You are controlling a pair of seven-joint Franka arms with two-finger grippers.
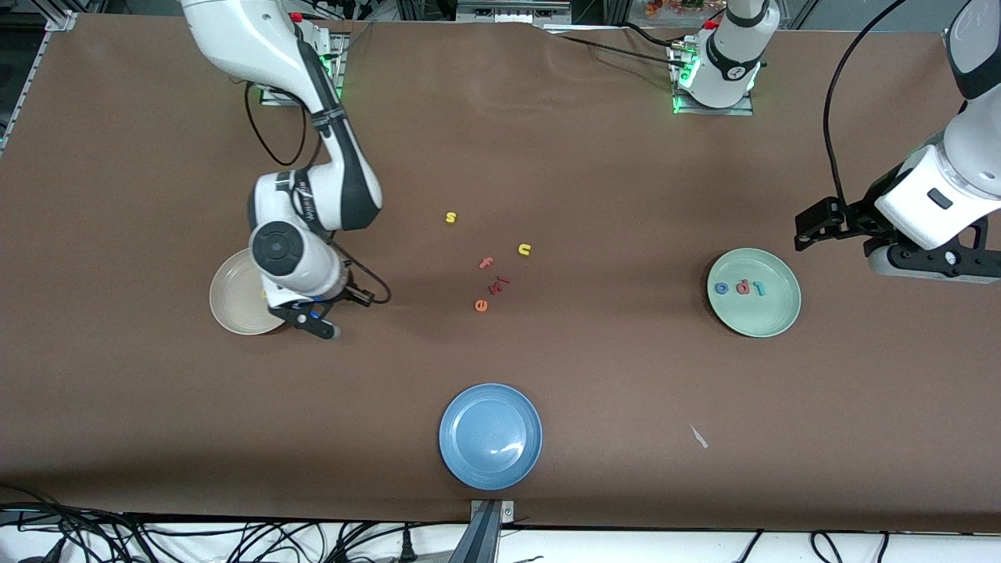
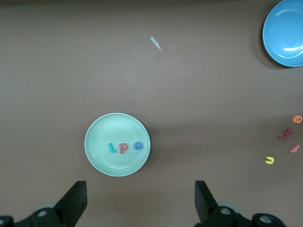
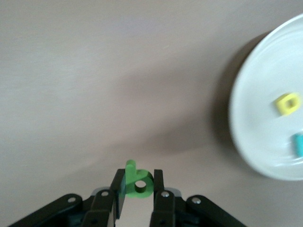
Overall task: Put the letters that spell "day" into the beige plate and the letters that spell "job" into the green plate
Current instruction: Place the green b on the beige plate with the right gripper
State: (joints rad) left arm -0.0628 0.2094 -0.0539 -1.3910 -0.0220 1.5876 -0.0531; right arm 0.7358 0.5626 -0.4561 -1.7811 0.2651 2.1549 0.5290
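Right arm hides part of the beige plate (image 1: 235, 301).

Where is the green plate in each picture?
Front view: the green plate sits toward the left arm's end of the table, holding three letters.
Left wrist view: the same plate sits on the table just ahead of the open left gripper.
Right wrist view: not in it.
Shared landmark: the blue plate shows in the front and left wrist views.
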